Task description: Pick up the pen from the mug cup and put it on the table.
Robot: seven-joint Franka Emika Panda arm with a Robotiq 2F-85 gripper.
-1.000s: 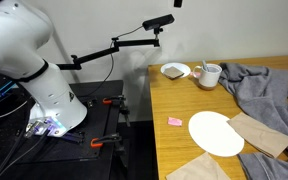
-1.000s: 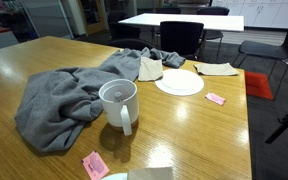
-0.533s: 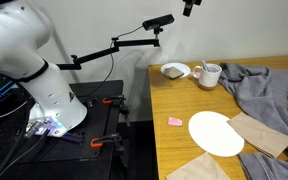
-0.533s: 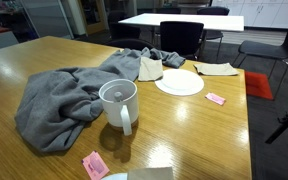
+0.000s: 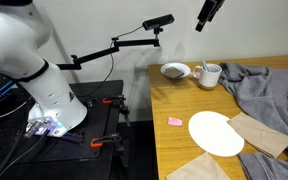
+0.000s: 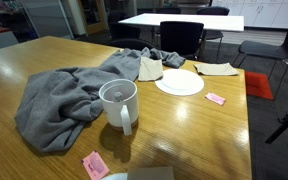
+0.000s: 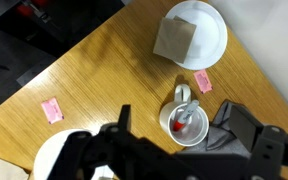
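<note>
The white mug cup (image 5: pixel 210 75) stands near the far end of the wooden table (image 5: pixel 179 100) and shows in both exterior views (image 6: pixel 118 102). In the wrist view the mug cup (image 7: pixel 174 112) is straight below me, with the red pen (image 7: pixel 183 123) leaning inside it, grey end up. My gripper (image 5: pixel 208 13) hangs high above the mug cup and touches nothing. Its fingers are spread wide in the wrist view (image 7: pixel 181 122), open and empty. The pen is visible in the exterior views.
A white bowl (image 5: pixel 176 71) holding a brown napkin sits beside the mug. A grey cloth (image 5: pixel 269 90) lies against the mug's other side. A flat white plate (image 5: pixel 216 133), brown napkins (image 5: pixel 259 132) and pink packets (image 5: pixel 174 121) (image 7: pixel 203 82) lie on the table.
My gripper has come into an exterior view from the top edge and moved right and down toward the space above the mug. Nothing on the table has moved.
</note>
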